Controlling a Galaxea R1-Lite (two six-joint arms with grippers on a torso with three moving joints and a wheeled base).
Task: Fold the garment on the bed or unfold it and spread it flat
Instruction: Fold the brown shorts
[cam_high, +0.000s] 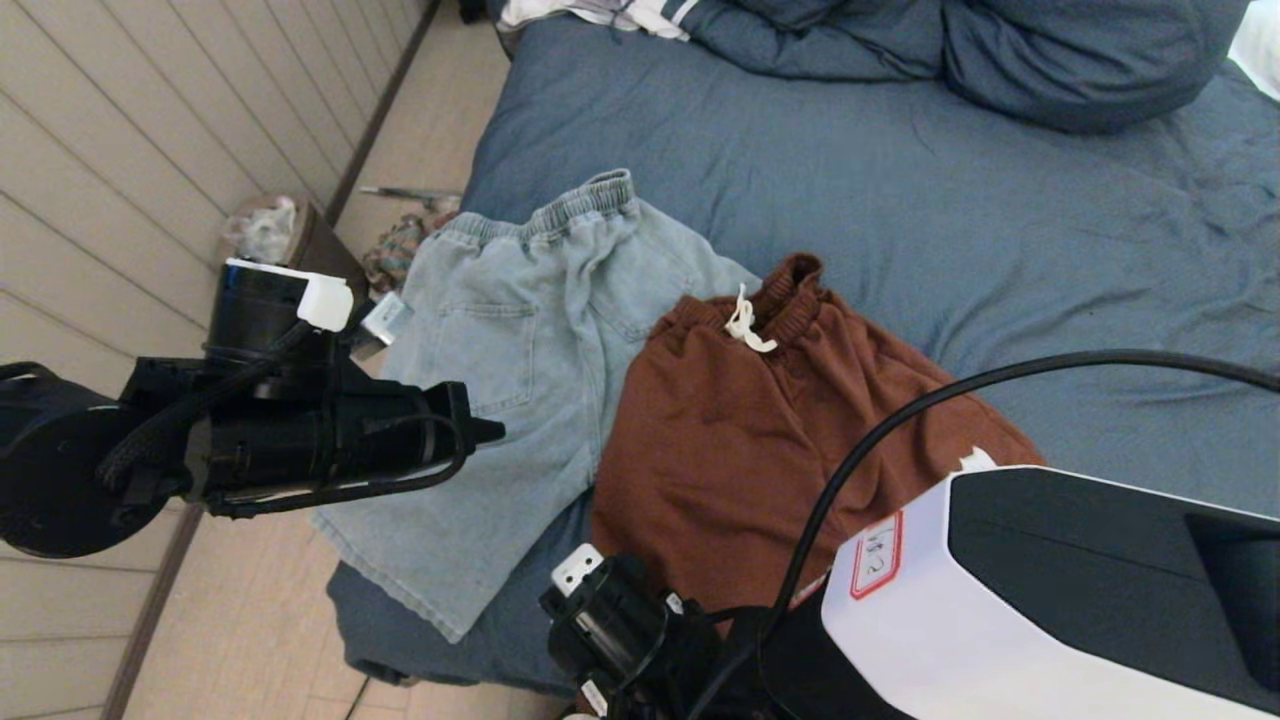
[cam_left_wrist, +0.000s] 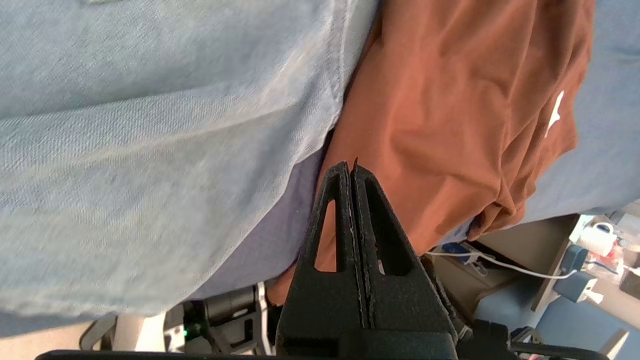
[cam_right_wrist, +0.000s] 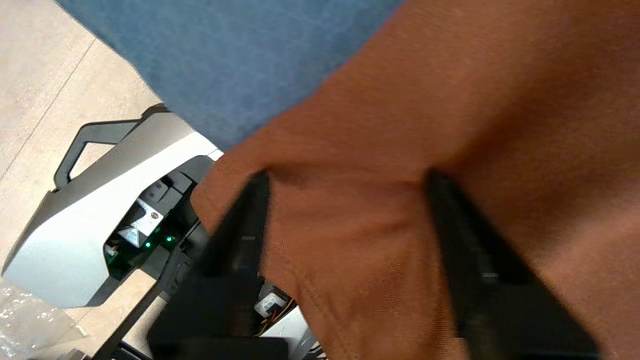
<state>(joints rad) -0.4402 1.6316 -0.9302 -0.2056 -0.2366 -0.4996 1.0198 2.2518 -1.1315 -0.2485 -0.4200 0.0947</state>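
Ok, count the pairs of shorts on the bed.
2. Light denim shorts lie at the bed's left edge; rust-brown shorts lie beside them, to the right. More may be hidden.

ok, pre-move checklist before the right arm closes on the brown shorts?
1. Right gripper open, a finger either side of a fold of the brown shorts: ok.
2. Fold seated between the fingers: ok.
3. Left gripper shut and empty: ok.
4. Left gripper off the denim shorts: cannot tell.
5. The two pairs of shorts separate: not ok, edges overlap.
6. Brown shorts fully on the bed: not ok, hem hangs over the near edge.
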